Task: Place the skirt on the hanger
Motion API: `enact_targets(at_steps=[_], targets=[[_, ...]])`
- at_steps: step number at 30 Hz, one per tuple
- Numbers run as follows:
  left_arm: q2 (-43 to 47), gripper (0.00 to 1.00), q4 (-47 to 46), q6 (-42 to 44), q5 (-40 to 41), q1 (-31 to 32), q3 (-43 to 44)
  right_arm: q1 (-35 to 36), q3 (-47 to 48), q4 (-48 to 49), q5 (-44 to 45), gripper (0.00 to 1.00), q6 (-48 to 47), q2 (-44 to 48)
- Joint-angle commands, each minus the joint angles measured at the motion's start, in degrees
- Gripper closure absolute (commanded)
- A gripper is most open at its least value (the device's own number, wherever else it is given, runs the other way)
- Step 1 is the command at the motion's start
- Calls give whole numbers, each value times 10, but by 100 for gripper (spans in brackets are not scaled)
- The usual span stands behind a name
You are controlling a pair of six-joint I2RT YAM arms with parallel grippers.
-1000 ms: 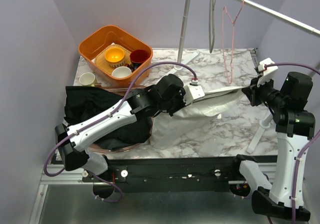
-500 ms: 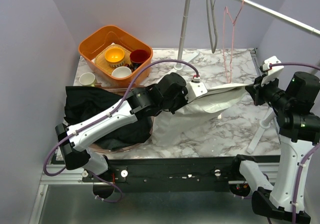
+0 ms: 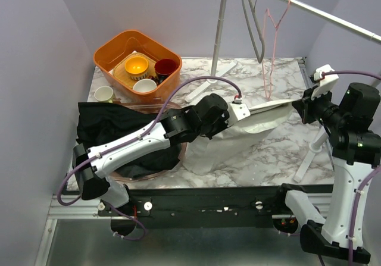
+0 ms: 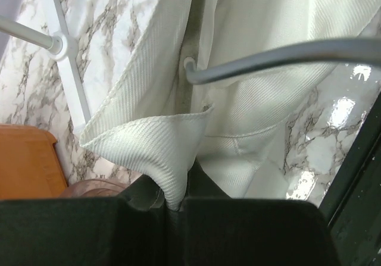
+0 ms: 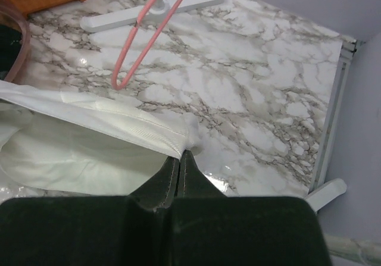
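The white skirt [image 3: 238, 136] hangs in front of the pink hanger [image 3: 271, 52], on the side toward the arms. Its upper band is pulled into a taut line just under the hanger's lowest loop, and the rest sags onto the marble tabletop [image 3: 280, 153]. Whether the band touches that loop I cannot tell; in the right wrist view the two look just apart.

To the left of the pink hanger, the left fingers [image 4: 196, 185] are pressed together on a folded corner of the skirt's band, with cloth bunched between them. To the right of the hanger, the right fingers [image 5: 162, 185] are closed tight on the other end of the band, pinching its thin edge at their tips.

The pink hanger dangles from a slanting rail [image 3: 321, 13], its body well above the tabletop. A grey hanger [image 3: 255, 22] hangs on the same rail just left of the pink one, and the rack's upright pole [image 3: 219, 31] stands further left. Far to the left of the pink hanger sit an orange basin [image 3: 107, 58] holding bowls and a heap of black cloth [image 3: 113, 129] that lies under the left arm.
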State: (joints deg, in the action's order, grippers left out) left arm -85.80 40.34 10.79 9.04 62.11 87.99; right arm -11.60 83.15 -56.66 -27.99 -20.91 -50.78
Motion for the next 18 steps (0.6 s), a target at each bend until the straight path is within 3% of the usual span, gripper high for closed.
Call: enact_targets(at_steps=[1,3,5,9,15,18], targets=[[-29,100,114,-35,123,-19,-61,-20,-37,64,12,99,-4,-23],[-46,100,105,-42,121,-16,-55,-20,-75,50,-59,99,-6,-33],[-70,100,107,-46,126,-10,-49,-20,-96,54,-65,99,-3,-37],[-90,100,113,-49,133,-1,-38,-20,-163,157,71,99,7,-40],[-87,100,123,-65,180,0,-55,-21,-192,169,11,99,13,-53],[-106,100,132,-67,201,2,-62,-22,-183,213,81,99,34,-50]])
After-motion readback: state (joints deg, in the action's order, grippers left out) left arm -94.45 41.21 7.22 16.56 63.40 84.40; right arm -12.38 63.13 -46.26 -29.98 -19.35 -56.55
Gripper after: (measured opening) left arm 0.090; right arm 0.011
